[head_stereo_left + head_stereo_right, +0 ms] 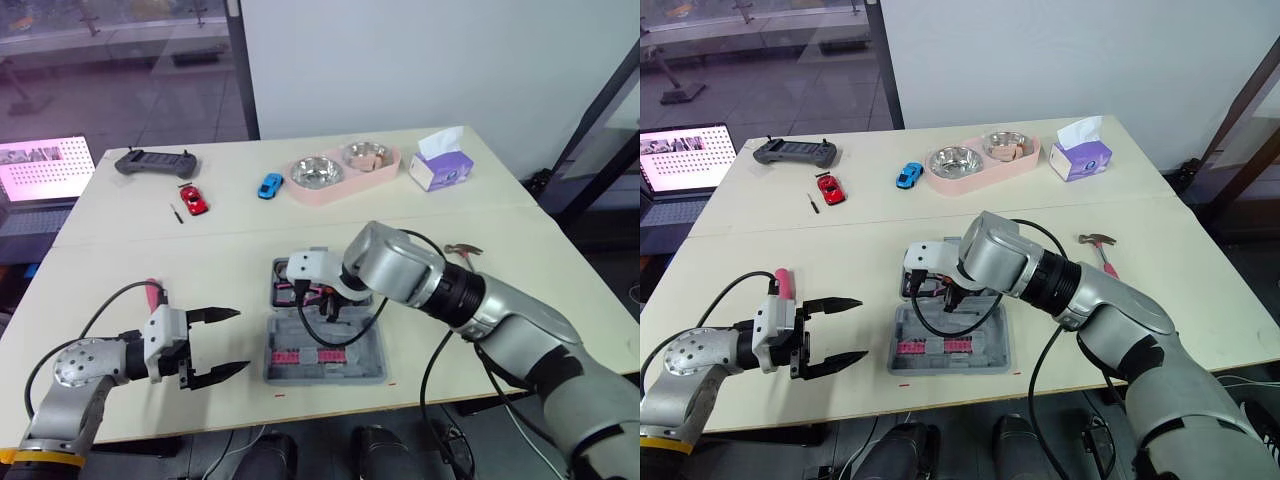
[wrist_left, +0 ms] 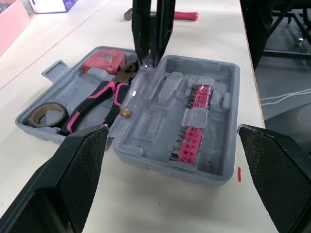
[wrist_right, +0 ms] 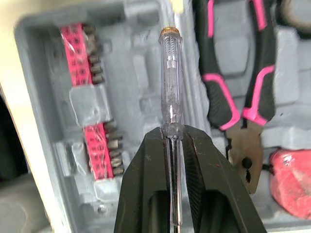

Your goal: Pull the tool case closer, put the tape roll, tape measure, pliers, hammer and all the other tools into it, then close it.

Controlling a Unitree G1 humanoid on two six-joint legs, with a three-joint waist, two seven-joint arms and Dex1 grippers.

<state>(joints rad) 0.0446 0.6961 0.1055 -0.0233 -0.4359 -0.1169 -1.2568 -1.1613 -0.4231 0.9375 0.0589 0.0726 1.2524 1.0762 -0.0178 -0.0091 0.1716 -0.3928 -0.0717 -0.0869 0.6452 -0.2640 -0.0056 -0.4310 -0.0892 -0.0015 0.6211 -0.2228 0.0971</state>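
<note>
The grey tool case [image 2: 155,121] lies open near the front edge of the desk [image 1: 150,260]. Its nearer half carries pink bit strips [image 2: 194,121]. Its farther half holds the tape roll [image 2: 35,118], the pink-and-black pliers [image 3: 216,97] and the red tape measure [image 2: 103,61]. The right tool [image 3: 173,136] hangs over the seam between the two halves, pinching a clear-handled tester screwdriver [image 3: 171,82] by its shaft, handle pointing left along the seam. The right arm reaches in from the right across the case and hides much of the farther half from the head views. The hammer [image 1: 1100,248] lies on the desk to the right of the case, beyond that forearm. The left tool [image 1: 240,340] is spread wide and empty, above the desk just left of the case and pointing at it. Well behind the case sit a pink tray [image 1: 330,193] with two steel bowls, a tissue box [image 1: 440,168], a blue toy car [image 1: 270,185], a red toy car [image 1: 194,198] and a handheld controller [image 1: 156,161]. A laptop [image 1: 685,158] stands off the far left corner.
</note>
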